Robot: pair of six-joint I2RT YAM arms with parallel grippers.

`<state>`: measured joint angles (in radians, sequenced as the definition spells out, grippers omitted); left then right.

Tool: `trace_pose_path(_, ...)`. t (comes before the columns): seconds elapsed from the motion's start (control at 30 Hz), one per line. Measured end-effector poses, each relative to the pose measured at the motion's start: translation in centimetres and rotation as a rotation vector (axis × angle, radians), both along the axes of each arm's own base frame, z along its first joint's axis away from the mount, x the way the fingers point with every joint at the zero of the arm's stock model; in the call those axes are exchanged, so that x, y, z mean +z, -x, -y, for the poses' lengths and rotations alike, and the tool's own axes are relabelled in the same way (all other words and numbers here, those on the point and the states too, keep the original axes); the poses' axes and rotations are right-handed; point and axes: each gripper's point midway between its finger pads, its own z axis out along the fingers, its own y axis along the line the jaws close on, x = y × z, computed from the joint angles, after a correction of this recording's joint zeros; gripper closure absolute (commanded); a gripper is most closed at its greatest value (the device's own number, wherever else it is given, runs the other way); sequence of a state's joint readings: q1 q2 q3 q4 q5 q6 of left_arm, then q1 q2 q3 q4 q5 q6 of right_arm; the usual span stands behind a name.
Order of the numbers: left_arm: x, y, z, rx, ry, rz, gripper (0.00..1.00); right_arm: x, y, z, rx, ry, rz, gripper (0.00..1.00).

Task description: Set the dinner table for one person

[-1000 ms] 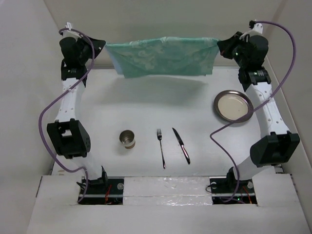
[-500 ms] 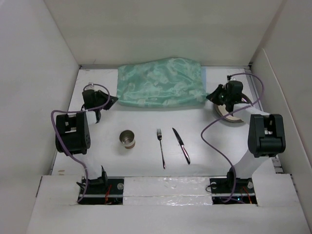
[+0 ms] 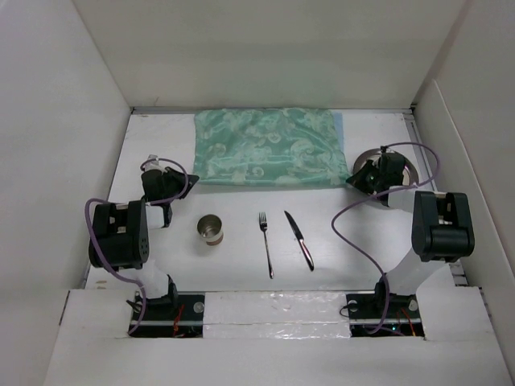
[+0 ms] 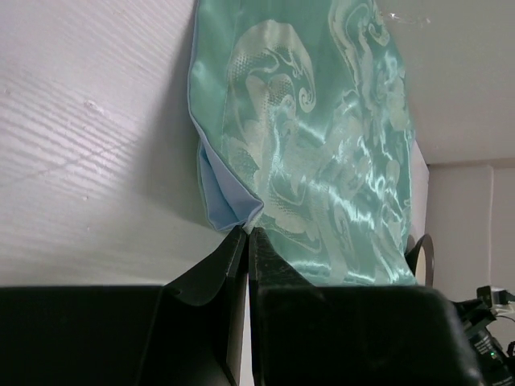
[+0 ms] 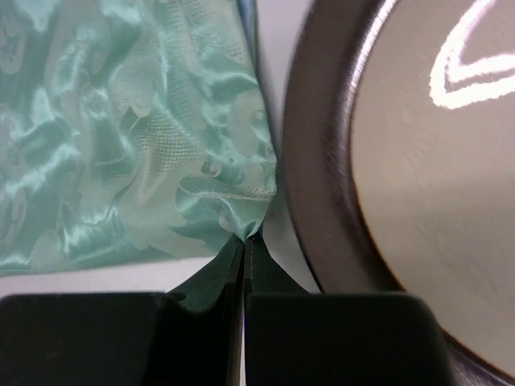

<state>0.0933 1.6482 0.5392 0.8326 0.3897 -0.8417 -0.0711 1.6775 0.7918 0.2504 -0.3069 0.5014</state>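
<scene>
The green patterned cloth [image 3: 269, 147] lies spread flat at the back middle of the white dinner table [image 3: 241, 201]. My left gripper [image 3: 191, 178] is low at the cloth's near left corner. In the left wrist view the left gripper [image 4: 247, 232] is shut on that corner of the cloth [image 4: 322, 137], whose blue underside shows. My right gripper [image 3: 348, 182] is at the near right corner. The right wrist view shows the right gripper [image 5: 245, 237] shut on a pinch of the cloth [image 5: 121, 145], just left of the metal plate [image 5: 418, 161].
The metal plate [image 3: 409, 167] sits at the right, partly under the right arm. A metal cup [image 3: 211, 229], a fork [image 3: 266, 244] and a knife [image 3: 298, 239] lie in a row on the near half of the table. White walls stand on three sides.
A second ago both arms held the cloth stretched in the air at the back. They have come down and toward the near side, and the cloth now lies flat on the table.
</scene>
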Motion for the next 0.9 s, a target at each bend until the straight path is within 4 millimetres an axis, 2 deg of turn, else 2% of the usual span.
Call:
trace_pose_path(0.17,0.8,1.3,-0.4,0.046,-0.005,0.01,1.0,-1.5,2.0,0.4,-0.024,-0.015,-0.046,1.0)
trace_pose_path(0.37,0.2,1.7,-1.1,0.091,-0.02,-0.027,1.0,-0.6,2.5,0.3,-0.027,-0.019,-0.022,1.0)
trace_pose_path(0.4,0.0,1.9,-1.2,0.099,-0.019,-0.04,0.96,-0.4,2.7,0.3,-0.027,-0.019,-0.015,1.0)
trace_pose_path(0.43,-0.3,2.1,-1.2,0.104,-0.019,-0.053,0.79,-0.3,2.9,0.3,-0.028,-0.02,-0.011,0.95)
trace_pose_path(0.5,-0.8,2.4,-1.5,0.121,-0.02,-0.075,0.62,-0.1,3.4,0.4,-0.038,-0.016,-0.004,0.85)
trace_pose_path(0.53,-0.8,2.5,-1.6,0.131,-0.019,-0.081,0.51,0.1,3.7,0.4,-0.045,-0.015,-0.001,0.76)
trace_pose_path(0.6,-0.9,2.6,-1.8,0.147,-0.014,-0.092,0.39,0.5,4.1,0.7,-0.06,-0.01,0.012,0.65)
trace_pose_path(0.67,0.4,2.7,-1.9,0.161,-0.01,-0.064,0.38,1.5,4.3,1.0,-0.073,-0.003,0.036,0.58)
trace_pose_path(0.77,3.3,2.6,-2.2,0.18,-0.006,0.008,0.39,4.2,4.4,1.4,-0.094,0.014,0.101,0.45)
trace_pose_path(0.87,7.4,2.7,-2.2,0.192,0.006,0.116,0.48,7.2,4.6,1.8,-0.118,0.034,0.183,0.43)
trace_pose_path(0.9,8.8,2.9,-2.2,0.192,0.008,0.154,0.54,8.0,4.8,2.0,-0.129,0.041,0.207,0.44)
